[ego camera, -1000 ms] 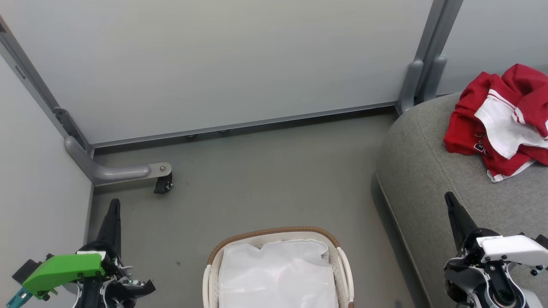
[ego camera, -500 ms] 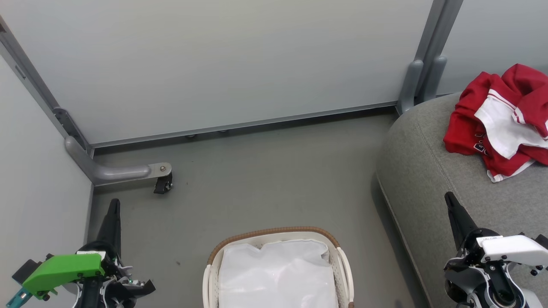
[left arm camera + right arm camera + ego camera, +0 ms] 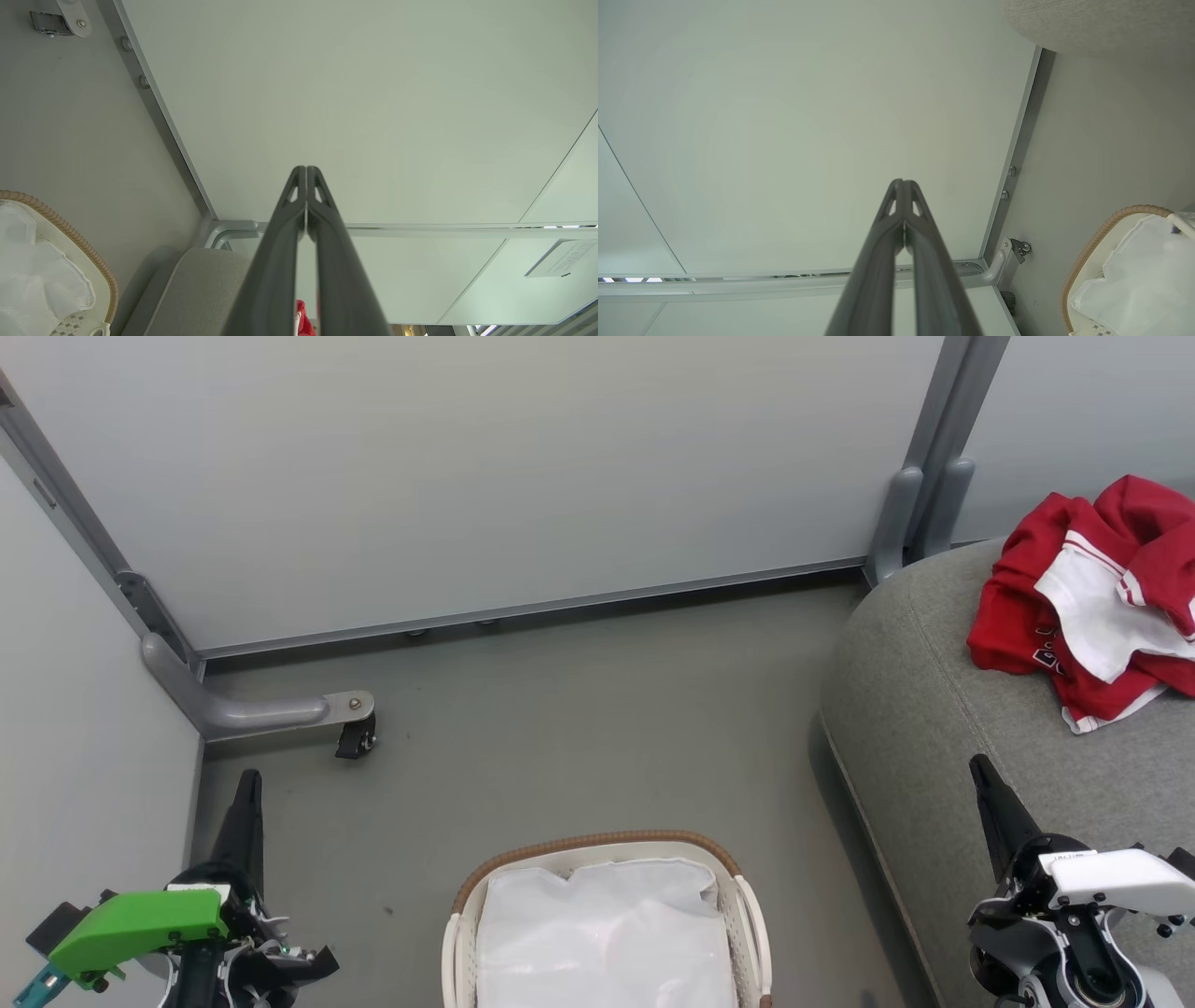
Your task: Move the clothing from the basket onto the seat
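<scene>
At lower left, left gripper (image 3: 306,170) clenched, fingertips pressed together, nothing held. At lower right, right gripper (image 3: 902,182) likewise clenched and empty, seen against seat (image 3: 934,709). Between them on floor (image 3: 607,728): basket (image 3: 588,842) with white liner (image 3: 607,924). Red-and-white clothing (image 3: 1074,607) heaped on seat, far right.

- I have my left tool (image 3: 248,778) low at the left of the head view, its two dark fingers (image 3: 240,831) pressed together into one blade that points up and away from me.
- The left wrist carries a green cover (image 3: 140,922), tilted down toward the left.
- My right tool (image 3: 978,765) sits low at the right, closed as well, its tip leaning slightly left.
- The right wrist carries a white cover (image 3: 1116,877).
- In each wrist view the fingertips meet, with only a thin slit lower down.
- Both tools are empty.
</scene>
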